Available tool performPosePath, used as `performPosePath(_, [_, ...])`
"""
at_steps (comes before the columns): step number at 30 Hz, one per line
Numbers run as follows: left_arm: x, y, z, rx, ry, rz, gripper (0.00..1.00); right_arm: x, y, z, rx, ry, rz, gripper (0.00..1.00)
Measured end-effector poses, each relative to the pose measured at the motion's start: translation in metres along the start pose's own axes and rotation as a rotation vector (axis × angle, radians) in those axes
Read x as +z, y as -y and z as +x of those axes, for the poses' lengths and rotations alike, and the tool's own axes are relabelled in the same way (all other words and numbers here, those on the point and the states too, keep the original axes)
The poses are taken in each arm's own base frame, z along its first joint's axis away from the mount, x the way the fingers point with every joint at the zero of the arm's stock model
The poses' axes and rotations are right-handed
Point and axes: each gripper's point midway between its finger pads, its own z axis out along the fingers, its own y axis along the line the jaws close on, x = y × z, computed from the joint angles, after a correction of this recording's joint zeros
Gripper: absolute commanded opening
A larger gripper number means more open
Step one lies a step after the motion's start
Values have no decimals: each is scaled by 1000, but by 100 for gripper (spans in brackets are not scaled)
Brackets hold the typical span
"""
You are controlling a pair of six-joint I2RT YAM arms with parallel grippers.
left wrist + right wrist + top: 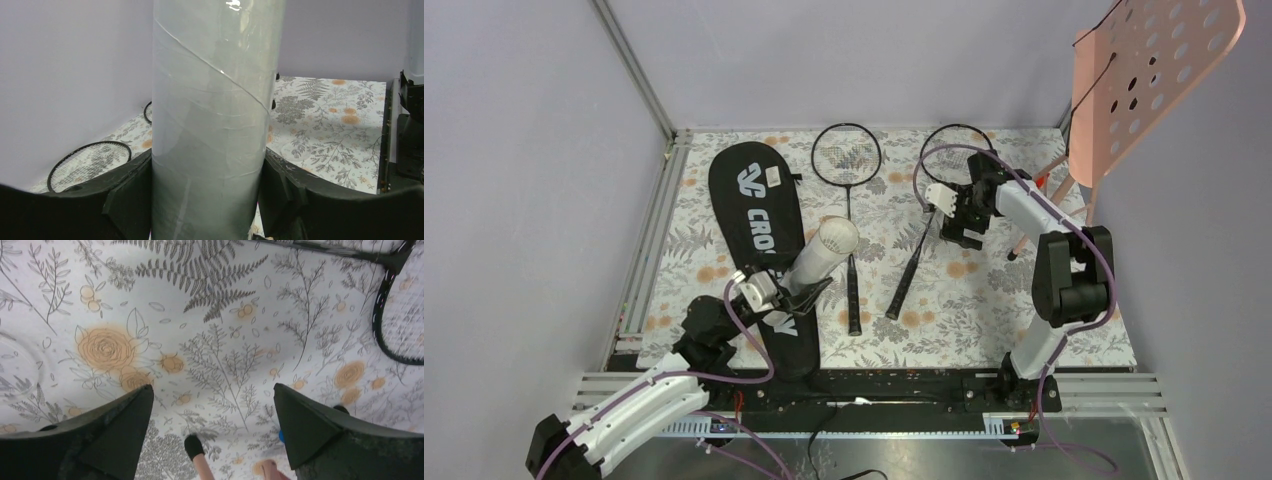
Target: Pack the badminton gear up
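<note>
Long white cylindrical tube (215,125) clamped in your left gripper (207,195); right gripper (212,415) spread, empty. Glossy tube may slip if tilted.

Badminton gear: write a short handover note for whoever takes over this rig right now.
Left gripper: shut on the white tube, held tilted above the black bag.
Right gripper: open, empty, pointing down at the floral mat.
Bag lies flat on the left arm's side of the mat. Racket beside the bag and second racket lie loose on the mat, the second's head partly below the right arm.
No shuttlecocks visible; the tube's contents cannot be told.
Done: tube picked up.
Left: both rackets, and probably the tube, into the bag.
</note>
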Motion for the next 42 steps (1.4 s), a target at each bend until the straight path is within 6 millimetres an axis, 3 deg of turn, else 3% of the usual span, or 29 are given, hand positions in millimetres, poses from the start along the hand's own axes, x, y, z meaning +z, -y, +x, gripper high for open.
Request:
performPosePath(10, [11,-8,13,33,-56,-12,64,-8,-22,5,12,31,-5,100])
performPosePath(15, [24,-12,25,31,-125,-5,64,-13,-56,-9,1,96,-158,100])
performPosePath(21, [23,-11,14,28,-100,-5,64,-8,-106,-17,-76,90,-321,100])
performPosePath(23, [22,-11,8,26,-82,-9,64,-10,-111,-21,-84,99,-339,100])
performPosePath(25, [20,-12,2,22,-67,-17,64,-15,-103,-30,-76,125,-311,100])
performPosePath(27, [17,-14,-2,17,-63,-37,64,-23,-82,-43,-52,162,-210,100])
performPosePath(32, [11,-20,-5,8,-65,-81,64,-74,-14,-89,80,322,131,100])
performPosePath(35, [10,-24,-1,-6,-84,-109,64,-111,29,-123,252,452,269,100])
performPosePath(39, [15,-32,8,-38,-144,-148,64,-152,77,-154,547,555,375,100])
performPosePath(42, [19,-35,15,-60,-205,-163,64,-158,84,-151,813,573,405,100])
